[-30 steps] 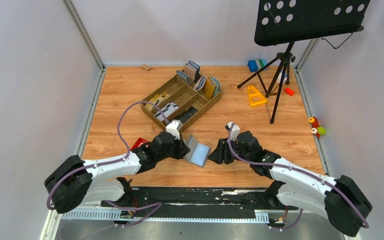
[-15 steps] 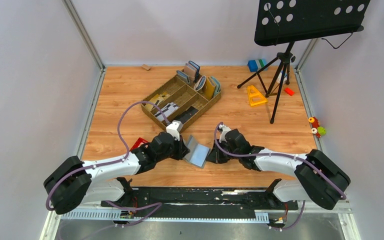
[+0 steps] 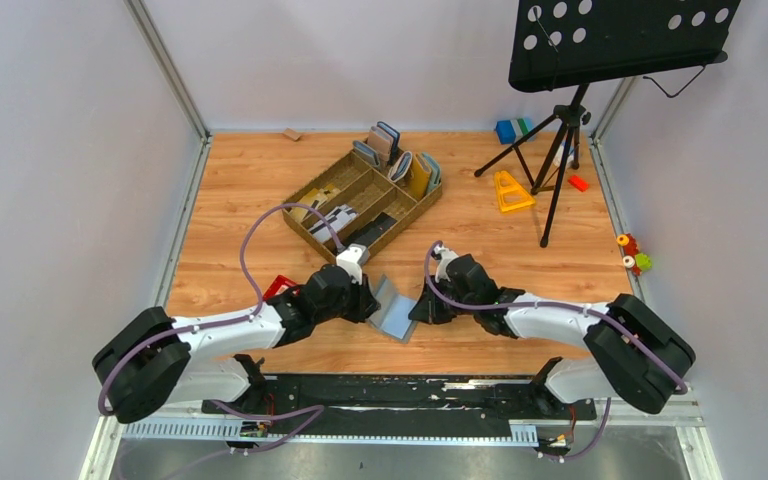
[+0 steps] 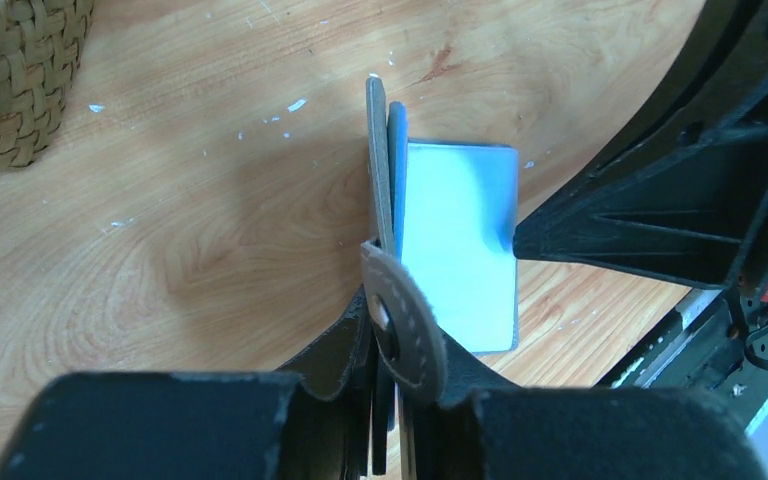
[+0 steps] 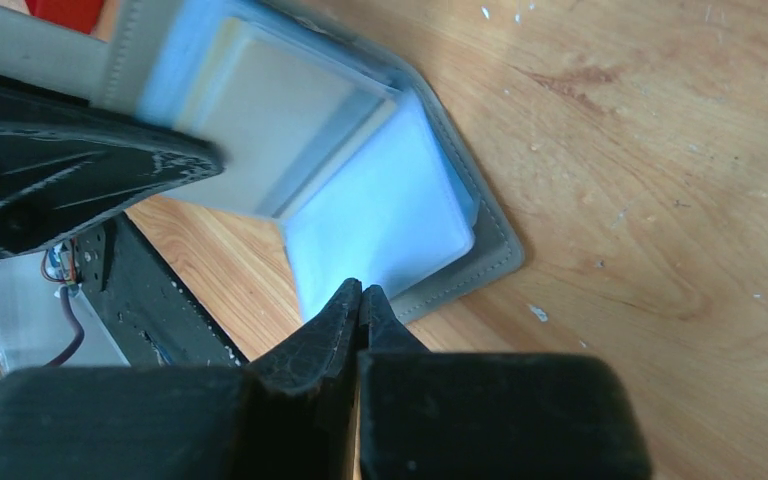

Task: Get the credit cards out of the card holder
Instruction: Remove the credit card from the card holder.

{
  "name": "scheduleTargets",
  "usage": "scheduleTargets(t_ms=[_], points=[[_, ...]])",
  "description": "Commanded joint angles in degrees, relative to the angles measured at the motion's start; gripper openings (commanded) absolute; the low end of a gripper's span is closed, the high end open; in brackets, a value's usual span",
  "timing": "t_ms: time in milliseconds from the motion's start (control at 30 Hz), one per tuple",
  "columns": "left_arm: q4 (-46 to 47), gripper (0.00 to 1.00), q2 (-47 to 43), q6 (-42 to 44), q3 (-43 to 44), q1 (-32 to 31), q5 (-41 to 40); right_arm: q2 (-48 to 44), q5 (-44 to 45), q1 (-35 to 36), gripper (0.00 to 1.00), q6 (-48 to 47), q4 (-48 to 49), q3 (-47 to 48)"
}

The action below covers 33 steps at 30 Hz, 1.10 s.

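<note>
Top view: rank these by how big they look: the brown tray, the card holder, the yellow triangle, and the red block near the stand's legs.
1. brown tray: clearly largest.
2-3. card holder and yellow triangle: about alike. The holder is partly covered and folded up, so I won't rank them.
4. red block: smallest.

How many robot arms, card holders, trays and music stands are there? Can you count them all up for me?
robot arms: 2
card holder: 1
brown compartment tray: 1
music stand: 1
Total: 5
</note>
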Motion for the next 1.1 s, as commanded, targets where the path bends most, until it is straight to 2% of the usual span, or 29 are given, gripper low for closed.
scheduleTargets(t_ms=[0, 200, 567, 733, 867, 1067], points=[[1.46, 0.17, 1.70, -0.05, 2.03, -0.32, 1.39, -3.48, -0.40, 0.25, 0.00, -0.72, -0.50, 2.73], [1.33, 0.17, 1.55, -0.04, 2.03, -0.32, 1.68, -7.33, 0.02, 0.25, 0.00, -2.15, -0.96, 3.06], [1.38, 0.19, 1.71, -0.19, 2.18, -0.32, 2.97, 5.29, -2.66, 0.30, 0.00, -0.30, 4.45, 4.58], [-0.08, 0.34, 1.80, -0.46, 2.59, -0.32, 2.56, 7.64, -2.76, 0.22, 0.00, -0.07, 5.05, 4.35], [-0.75, 0.38, 1.91, -0.78, 3.16, -0.28, 2.91, 8.77, -3.03, 0.24, 0.00, 0.13, 5.44, 4.08], [0.06, 0.51, 0.85, -2.48, 3.37, -0.24, 4.44, 9.90, -3.04, 0.26, 0.00, -0.05, 5.92, 3.93]])
